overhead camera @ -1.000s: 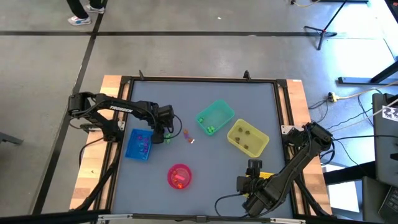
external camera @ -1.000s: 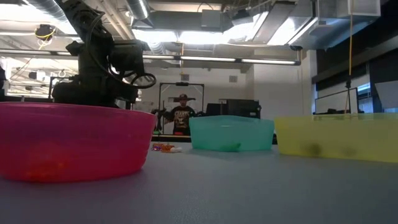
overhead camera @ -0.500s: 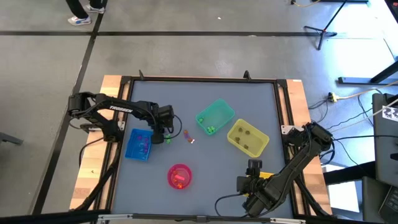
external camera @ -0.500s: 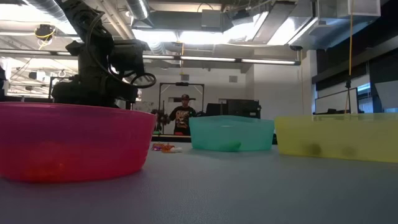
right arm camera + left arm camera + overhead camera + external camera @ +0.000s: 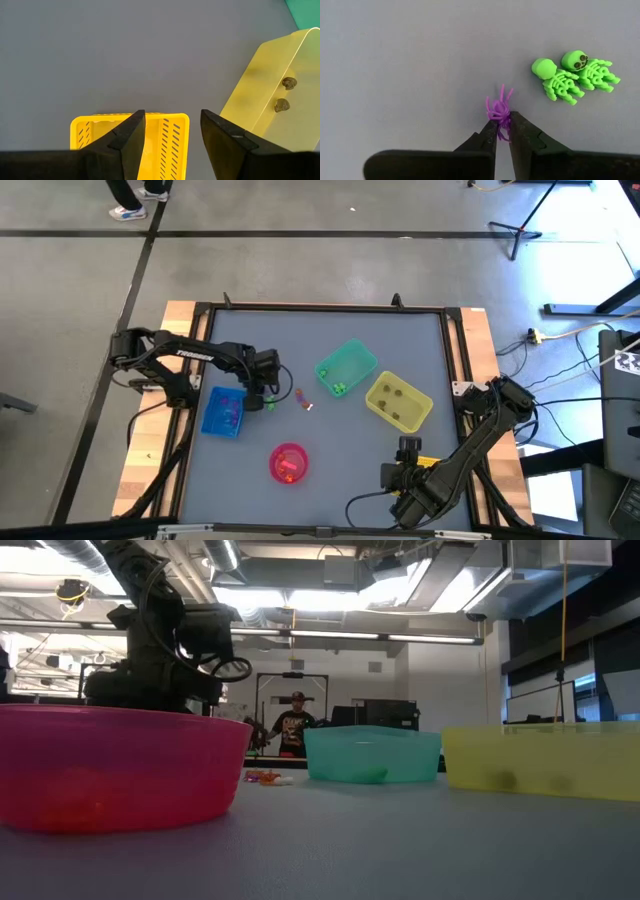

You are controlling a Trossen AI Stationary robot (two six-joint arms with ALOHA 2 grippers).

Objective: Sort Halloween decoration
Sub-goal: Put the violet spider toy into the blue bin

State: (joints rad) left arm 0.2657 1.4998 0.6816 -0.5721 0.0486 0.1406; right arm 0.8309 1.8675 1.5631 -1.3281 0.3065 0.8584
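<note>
Best done by lifting the purple spider [image 5: 499, 111] straight up, clear of the two green skeletons [image 5: 572, 75] just beside it, then carrying toward the blue bin [image 5: 222, 412]. Left end effector [image 5: 501, 131] pinched narrow on the spider, low over the grey bench [image 5: 420, 60]. Right end effector [image 5: 169, 131] parked part open above a yellow basket [image 5: 129, 134]

- The purple spider [image 5: 499, 112] is partly hidden between the left hand's [image 5: 503, 134] fingertips.
- The small yellow crate [image 5: 131, 137] lies partly behind the right hand's [image 5: 170, 132] fingers, cut off by the picture's edge.
</note>
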